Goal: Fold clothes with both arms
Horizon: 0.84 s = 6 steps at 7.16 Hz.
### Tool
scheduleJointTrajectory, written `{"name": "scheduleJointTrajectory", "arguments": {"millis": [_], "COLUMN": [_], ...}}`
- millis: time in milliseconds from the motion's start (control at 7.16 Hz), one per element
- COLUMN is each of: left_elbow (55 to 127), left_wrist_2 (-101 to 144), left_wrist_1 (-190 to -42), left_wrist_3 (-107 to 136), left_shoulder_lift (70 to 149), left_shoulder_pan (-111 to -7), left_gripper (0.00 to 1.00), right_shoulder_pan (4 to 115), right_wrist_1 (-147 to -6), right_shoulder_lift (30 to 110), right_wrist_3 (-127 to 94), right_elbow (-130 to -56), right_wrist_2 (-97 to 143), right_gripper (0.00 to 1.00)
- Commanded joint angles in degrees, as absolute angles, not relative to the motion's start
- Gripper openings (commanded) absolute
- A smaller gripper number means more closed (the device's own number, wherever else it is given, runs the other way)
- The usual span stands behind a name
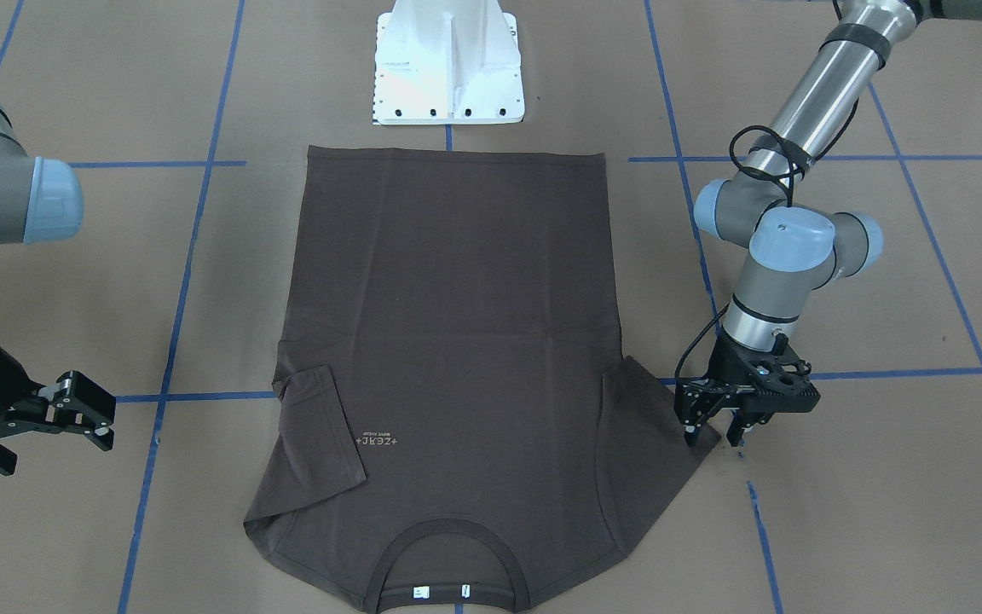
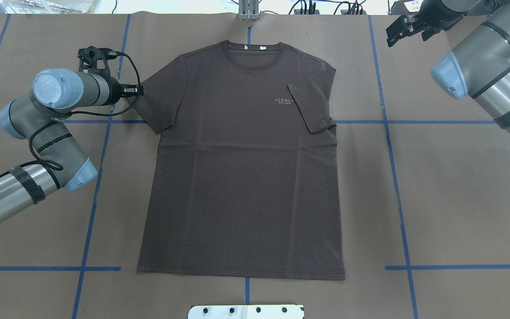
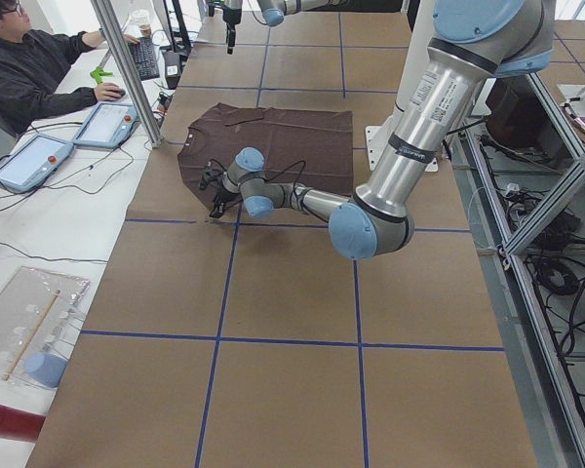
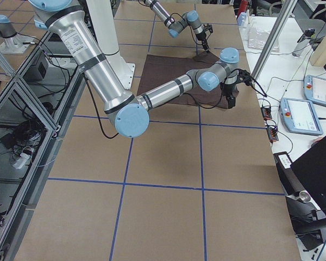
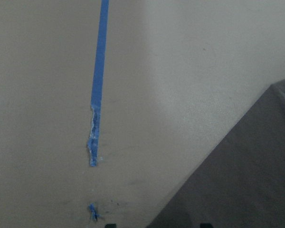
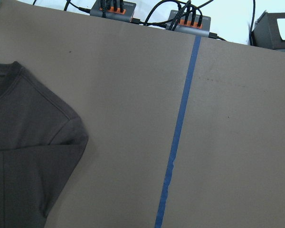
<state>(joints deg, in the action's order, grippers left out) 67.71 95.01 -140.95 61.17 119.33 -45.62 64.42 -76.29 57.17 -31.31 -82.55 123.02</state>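
The dark brown T-shirt (image 1: 457,324) (image 2: 241,177) lies flat on the brown paper, collar toward the far edge from the robot. One short sleeve (image 2: 310,108) is folded inward over the chest beside the pale logo (image 2: 283,100). The other sleeve (image 1: 661,426) lies spread out. My left gripper (image 1: 715,439) (image 2: 136,91) is low at that spread sleeve's tip, open, with the sleeve's edge (image 5: 247,180) between its fingers. My right gripper (image 1: 86,414) (image 2: 407,29) hangs open and holds nothing, off the shirt beyond the folded sleeve.
The white base pedestal (image 1: 448,60) stands just past the shirt's hem. Blue tape lines (image 2: 394,177) grid the paper. Power strips with cables (image 6: 111,7) sit at the table's far edge. A person (image 3: 29,68) sits at a side desk with tablets.
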Motion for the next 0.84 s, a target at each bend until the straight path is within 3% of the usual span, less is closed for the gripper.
{"name": "scheduleJointTrajectory", "arguments": {"millis": [0, 140, 279, 419, 559, 698], "left_elbow": [67.76, 67.76, 67.76, 67.76, 67.76, 68.02], "left_wrist_2": [94.83, 94.83, 94.75, 94.49, 93.18, 93.16], "left_wrist_1": [-140.98, -140.98, -140.98, -140.98, -141.06, -141.06], "left_wrist_3": [61.26, 61.26, 61.43, 61.44, 61.44, 61.35], "left_shoulder_lift": [119.27, 119.27, 119.27, 119.18, 119.27, 119.35], "left_shoulder_pan": [-45.35, -45.35, -45.26, -45.26, -45.09, -45.09], "left_gripper": [0.65, 0.64, 0.55, 0.25, 0.06, 0.0], "right_shoulder_pan": [64.42, 64.42, 64.42, 64.42, 64.42, 64.42], "right_wrist_1": [-76.29, -76.29, -76.29, -76.2, -76.2, -76.2], "right_shoulder_lift": [57.39, 57.48, 57.57, 57.66, 57.74, 57.74], "right_wrist_3": [-31.38, -31.38, -31.38, -31.38, -31.55, -31.55], "right_elbow": [-82.62, -82.62, -82.53, -82.62, -82.62, -82.53], "right_wrist_2": [122.96, 123.05, 123.05, 123.05, 123.05, 123.05], "right_gripper": [1.0, 1.0, 1.0, 1.0, 1.0, 1.0]}}
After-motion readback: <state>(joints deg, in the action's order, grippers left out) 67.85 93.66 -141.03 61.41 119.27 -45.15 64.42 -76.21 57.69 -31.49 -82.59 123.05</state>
